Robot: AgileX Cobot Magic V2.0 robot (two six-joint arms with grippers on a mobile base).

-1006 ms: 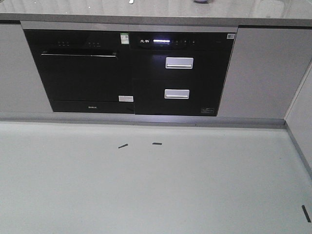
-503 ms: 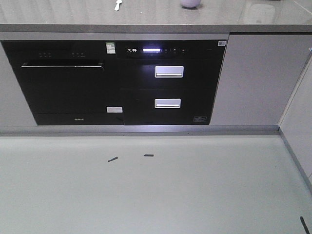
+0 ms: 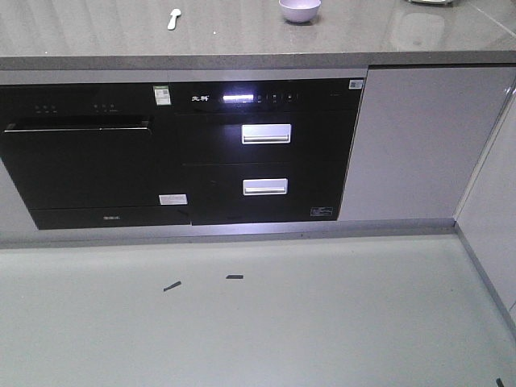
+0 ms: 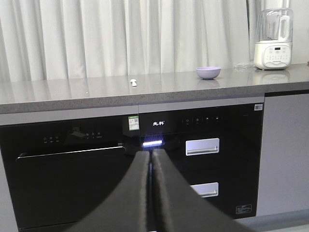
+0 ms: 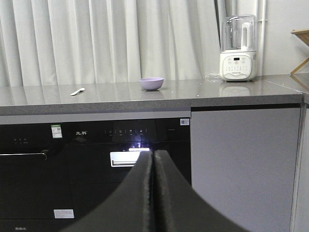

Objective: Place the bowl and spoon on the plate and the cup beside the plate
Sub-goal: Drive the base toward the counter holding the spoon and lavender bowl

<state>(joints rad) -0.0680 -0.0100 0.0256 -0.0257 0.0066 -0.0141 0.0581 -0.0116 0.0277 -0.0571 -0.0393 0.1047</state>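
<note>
**Kitchen front: fixtures and background**

Grey stone countertop (image 3: 242,36) over a black built-in appliance (image 3: 81,161) with a bar handle, at left. Just beside it, a black two-drawer unit (image 3: 266,161) with an upper silver handle (image 3: 266,134), a lower silver handle (image 3: 265,187), a lit display strip (image 3: 239,98) and a small white label (image 3: 162,93). Plain grey cabinet door (image 3: 411,145) at right. Pale floor (image 3: 282,322) with two short black tape marks (image 3: 172,285). White curtains (image 4: 120,36) behind the counter. White blender (image 4: 273,38) with a clear jug at the counter's right end.
</note>
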